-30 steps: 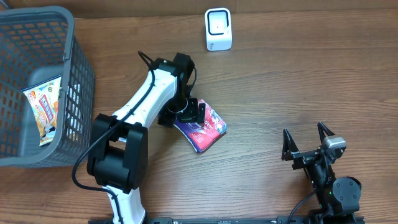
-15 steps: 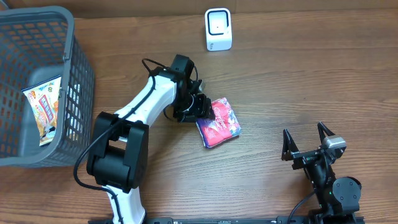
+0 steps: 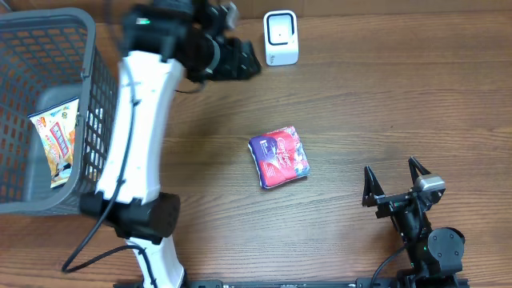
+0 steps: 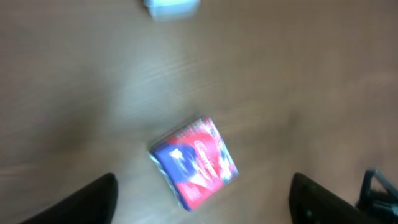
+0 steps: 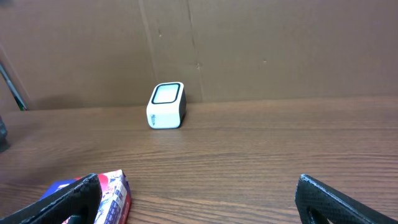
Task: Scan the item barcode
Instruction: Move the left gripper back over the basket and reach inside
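The purple-and-red packet point(image 3: 278, 158) lies flat near the middle of the worktop point(image 3: 384, 88), and neither arm touches it. The left fingers point(image 4: 93, 200) hang raised over the far side, close to the white scanner point(image 3: 281, 38). Their blurred wrist view shows the packet between them and well below. The right fingers point(image 5: 62, 202) hang raised at the near right, with the packet off to their left. Bare wood surrounds the packet on every side. The grey basket point(image 3: 102, 104) stands well apart at the left edge, a snack pack point(image 3: 58, 140) inside. Both pairs of fingers stand wide apart, holding nothing.
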